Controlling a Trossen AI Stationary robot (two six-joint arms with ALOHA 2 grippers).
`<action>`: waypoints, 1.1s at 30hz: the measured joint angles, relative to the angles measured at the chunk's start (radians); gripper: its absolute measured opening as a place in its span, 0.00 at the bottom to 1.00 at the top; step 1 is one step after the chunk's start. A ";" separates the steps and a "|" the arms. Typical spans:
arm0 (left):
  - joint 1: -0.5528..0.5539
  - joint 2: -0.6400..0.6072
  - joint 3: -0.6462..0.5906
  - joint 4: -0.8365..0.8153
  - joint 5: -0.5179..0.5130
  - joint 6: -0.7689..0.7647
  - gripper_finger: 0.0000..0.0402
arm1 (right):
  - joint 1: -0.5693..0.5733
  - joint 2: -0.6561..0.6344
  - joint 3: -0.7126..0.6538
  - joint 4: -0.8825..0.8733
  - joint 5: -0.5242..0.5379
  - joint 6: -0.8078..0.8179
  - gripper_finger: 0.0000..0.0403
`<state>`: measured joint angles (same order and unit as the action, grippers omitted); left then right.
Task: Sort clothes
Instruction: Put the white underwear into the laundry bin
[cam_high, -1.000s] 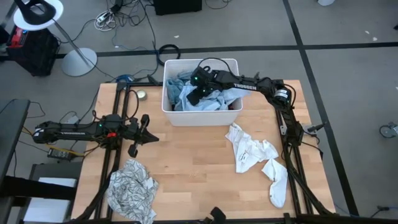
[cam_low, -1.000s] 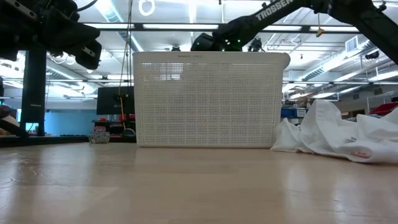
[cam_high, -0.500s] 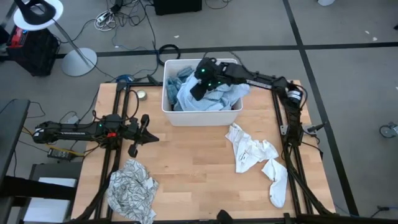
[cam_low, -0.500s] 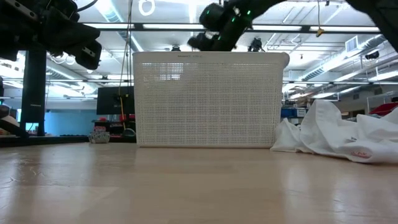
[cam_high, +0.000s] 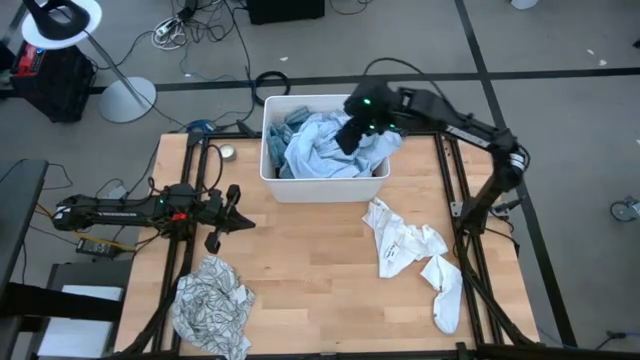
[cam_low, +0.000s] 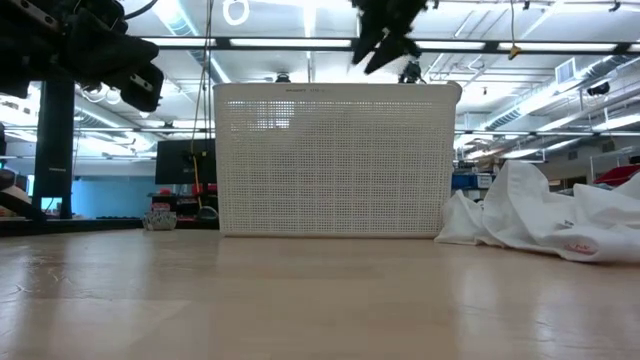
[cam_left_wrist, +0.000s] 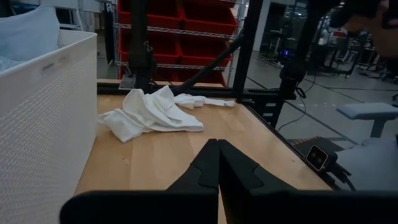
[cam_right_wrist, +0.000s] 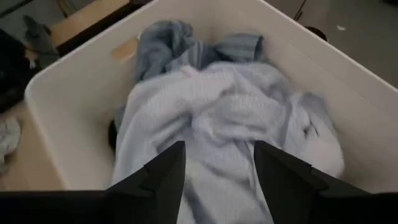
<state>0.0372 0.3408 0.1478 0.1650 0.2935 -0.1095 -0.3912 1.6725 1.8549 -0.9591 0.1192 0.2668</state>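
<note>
The right gripper (cam_high: 352, 137) hangs above the right half of the white tub (cam_high: 271, 160), which stands at the desk's (cam_high: 300, 260) far edge. In the right wrist view its fingers (cam_right_wrist: 158, 180) are spread with nothing between them, and the light-blue shirt (cam_right_wrist: 230, 118) lies heaped in the tub below. A darker blue garment (cam_high: 293, 122) sits toward the tub's far left corner. In the low view the gripper (cam_low: 385, 35) is clear of the tub's rim (cam_low: 340, 88).

The left gripper (cam_high: 228, 216) waits over the desk's left side, near its left edge, with its fingers (cam_left_wrist: 214, 168) pressed together and holding nothing.

The white clothes (cam_high: 405, 245) lie on the right part of the desk, just in front of the tub's right corner, with a sock (cam_high: 447, 293) trailing toward the near right edge. The patterned top (cam_high: 212, 300) is bunched at the near left corner, reaching the front edge. Between the two piles the middle of the desk is bare wood, as is the strip in front of the tub.
</note>
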 joint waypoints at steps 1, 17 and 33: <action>0.000 0.000 0.000 0.000 0.000 0.001 0.01 | 0.009 -0.019 0.000 -0.028 0.010 0.000 0.47; 0.000 0.000 0.000 -0.003 0.004 0.000 0.01 | 0.326 -0.523 -0.558 -0.025 0.295 0.264 0.46; 0.000 0.000 0.000 -0.007 0.004 0.001 0.01 | 0.750 -0.809 -1.067 0.117 0.440 0.742 0.45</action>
<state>0.0371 0.3408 0.1478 0.1581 0.2971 -0.1089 0.3583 0.8631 0.7881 -0.8424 0.5589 1.0092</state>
